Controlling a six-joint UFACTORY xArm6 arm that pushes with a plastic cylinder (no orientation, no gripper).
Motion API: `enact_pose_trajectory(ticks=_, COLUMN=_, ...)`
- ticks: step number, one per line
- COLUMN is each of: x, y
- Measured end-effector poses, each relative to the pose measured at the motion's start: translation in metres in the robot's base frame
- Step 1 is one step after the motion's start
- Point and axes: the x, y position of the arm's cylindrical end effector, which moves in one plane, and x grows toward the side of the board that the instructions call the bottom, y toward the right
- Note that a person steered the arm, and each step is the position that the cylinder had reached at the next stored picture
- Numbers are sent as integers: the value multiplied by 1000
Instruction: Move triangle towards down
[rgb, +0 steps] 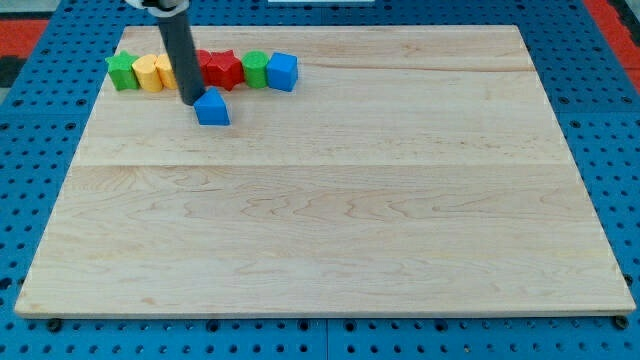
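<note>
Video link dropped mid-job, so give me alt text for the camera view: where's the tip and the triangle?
My tip rests just left of the blue triangle, close or touching, near the wooden board's upper left. Behind them runs a row along the view's top: green block, yellow block, red star, green block, blue cube.

My rod (178, 50) runs off the frame's top edge in the upper left and covers part of the yellow block (165, 72) and the red block (204, 68) behind it, so their shapes stay unclear.
</note>
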Motion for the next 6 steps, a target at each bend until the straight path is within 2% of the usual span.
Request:
enact_pose_trajectory(ticks=1, x=5, y=-16)
enact_pose_trajectory(ticks=4, x=30, y=53)
enact_pose_trajectory(ticks=6, x=104, y=66)
